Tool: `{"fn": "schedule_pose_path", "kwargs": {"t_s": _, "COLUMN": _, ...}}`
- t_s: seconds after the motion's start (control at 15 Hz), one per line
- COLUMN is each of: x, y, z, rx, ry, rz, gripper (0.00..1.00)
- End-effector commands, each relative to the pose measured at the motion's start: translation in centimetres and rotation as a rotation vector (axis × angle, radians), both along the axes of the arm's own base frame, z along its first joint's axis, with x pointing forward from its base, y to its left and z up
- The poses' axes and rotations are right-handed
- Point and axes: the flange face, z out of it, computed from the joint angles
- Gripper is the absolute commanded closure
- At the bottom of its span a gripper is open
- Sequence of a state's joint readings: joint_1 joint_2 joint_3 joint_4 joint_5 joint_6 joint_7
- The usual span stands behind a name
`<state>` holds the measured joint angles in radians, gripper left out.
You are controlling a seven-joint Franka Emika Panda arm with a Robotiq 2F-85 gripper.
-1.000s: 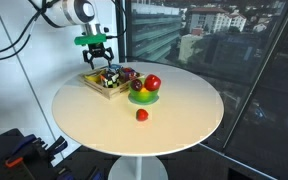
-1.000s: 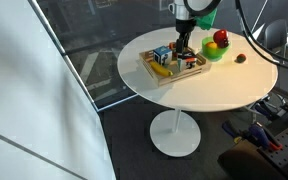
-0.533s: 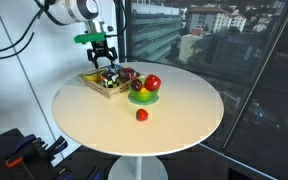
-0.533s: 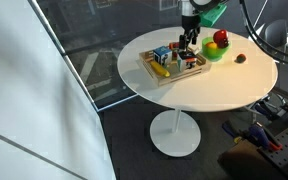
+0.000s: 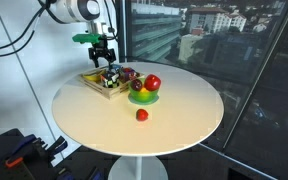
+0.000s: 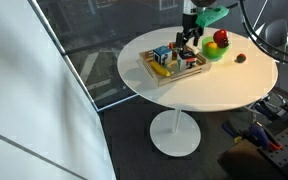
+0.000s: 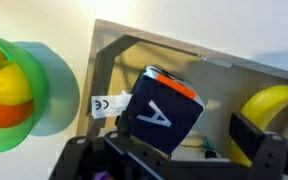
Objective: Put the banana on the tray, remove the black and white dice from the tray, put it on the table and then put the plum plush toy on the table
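Note:
My gripper [image 5: 104, 57] hangs open above the light wooden tray [image 5: 91, 80], holding nothing. In the wrist view its dark fingers [image 7: 249, 135] frame a dark cube with a white letter A and an orange side, which I take for the black and white dice. It lies in the tray [image 7: 164, 45] directly below the jaws. The yellow banana [image 6: 162, 70] also lies in the tray, and its curve shows at the right of the wrist view [image 7: 280, 108]. The dark maroon plum plush toy [image 5: 127, 73] sits at the tray's end beside the bowl.
A round green bowl [image 5: 144, 97] of red and yellow fruit stands right next to the tray. A small red ball [image 5: 141, 115] lies alone on the round white table [image 5: 174, 125]. A light blue cube [image 6: 161, 54] is in the tray too. Windows close behind.
The gripper has risen a little above the tray and drifted slightly toward the bowl, staying open. Nothing in the tray has moved.

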<state>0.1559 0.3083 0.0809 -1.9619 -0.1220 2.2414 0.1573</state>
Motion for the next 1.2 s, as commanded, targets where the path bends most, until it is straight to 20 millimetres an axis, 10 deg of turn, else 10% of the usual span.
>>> {"fn": "schedule_pose_path", "kwargs": {"t_s": 0.0, "x": 0.2, "y": -0.5, "z": 0.1, "rx": 0.037, "ry": -0.011, "rz": -0.095, "gripper": 0.0}}
{"fn": "schedule_pose_path", "kwargs": {"t_s": 1.13, "x": 0.5, "y": -1.1, "z": -1.5, "rx": 0.012, "ry": 0.02, "rz": -0.198, "gripper": 0.0}}
